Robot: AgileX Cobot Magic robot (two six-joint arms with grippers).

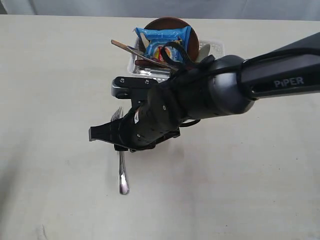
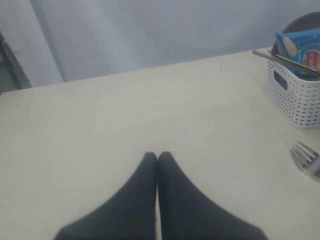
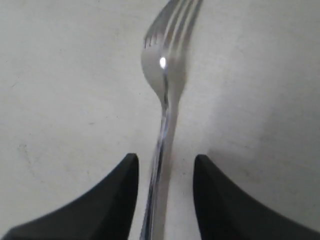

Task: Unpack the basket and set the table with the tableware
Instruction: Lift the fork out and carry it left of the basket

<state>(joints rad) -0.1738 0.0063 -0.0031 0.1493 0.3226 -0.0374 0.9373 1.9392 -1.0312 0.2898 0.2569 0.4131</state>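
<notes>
A steel fork [image 1: 122, 172] lies flat on the pale table [image 1: 50, 100], in front of the white mesh basket [image 1: 133, 66]. My right gripper [image 1: 119, 146] reaches over from the right and hangs above the fork's handle. In the right wrist view that gripper [image 3: 165, 160] is open, with the fork [image 3: 162, 95] running between the two fingers and touching neither. The basket holds a blue chip bag [image 1: 165, 42], a round brown plate [image 1: 167, 22] and a long flat utensil [image 1: 127, 48] poking over the rim. My left gripper [image 2: 157, 156] is shut and empty, out of the exterior view.
The left wrist view shows the basket [image 2: 292, 102] at the table's far side with the chip bag [image 2: 300, 47] in it, and the fork's tines [image 2: 306, 157] nearby. A grey wall stands behind the table's far edge. My right arm [image 1: 235, 87] hides part of the basket.
</notes>
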